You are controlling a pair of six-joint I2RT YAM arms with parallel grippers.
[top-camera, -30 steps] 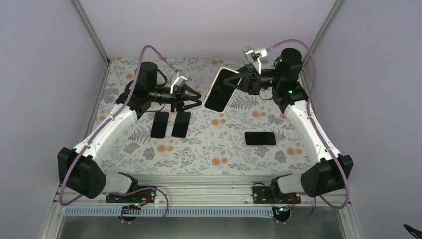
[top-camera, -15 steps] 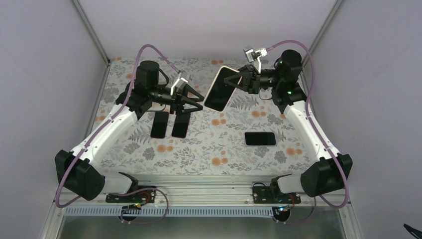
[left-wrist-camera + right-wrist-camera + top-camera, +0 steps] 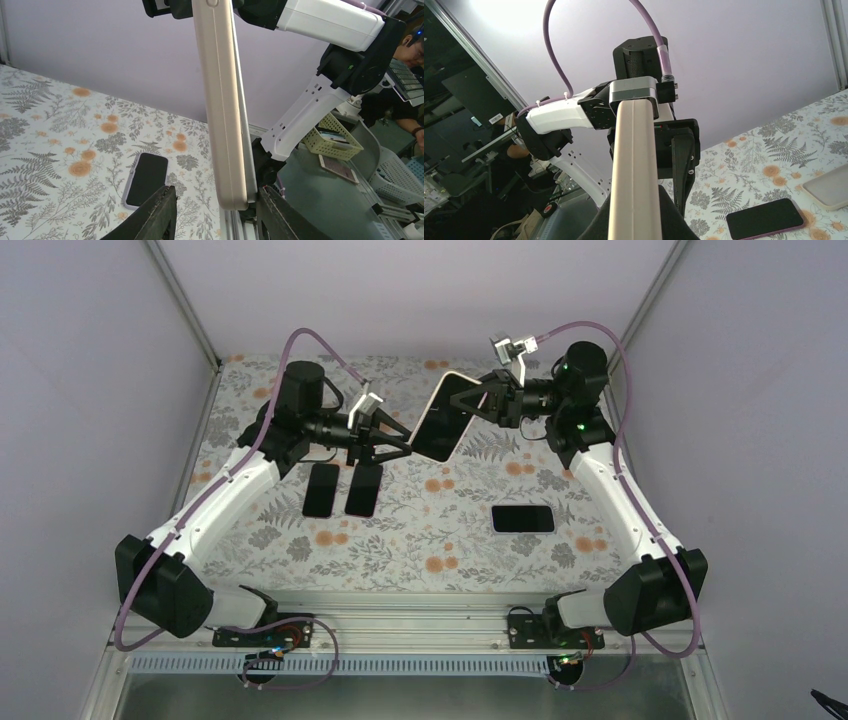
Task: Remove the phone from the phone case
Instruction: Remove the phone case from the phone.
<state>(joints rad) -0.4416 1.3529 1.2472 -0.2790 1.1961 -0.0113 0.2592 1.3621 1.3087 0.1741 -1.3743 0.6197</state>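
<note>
Left claw [image 3: 405,446] has advanced, straddling the lower end of the phone [image 3: 440,425].

The right end effector [image 3: 480,406] gripped the cased phone [image 3: 440,425] by one edge, tilted above the floral tabletop [image 3: 450,545]. The left end effector [image 3: 405,445], fingers spread, sat at its lower corner. Below, a dark phone [image 3: 322,490] and its neighbour [image 3: 364,490] lay side by side, with a third phone [image 3: 523,518] well apart.

Floral-printed bench [image 3: 430,550], first dark phone [image 3: 321,490] lying flat just beside second dark phone [image 3: 363,490] left of centre, lone cased phone [image 3: 522,518] flat well apart to the right, lilac walls [image 3: 420,290], aluminium rail [image 3: 420,605] along near edge, pale mesh basket [image 3: 334,136] beyond the bench.
</note>
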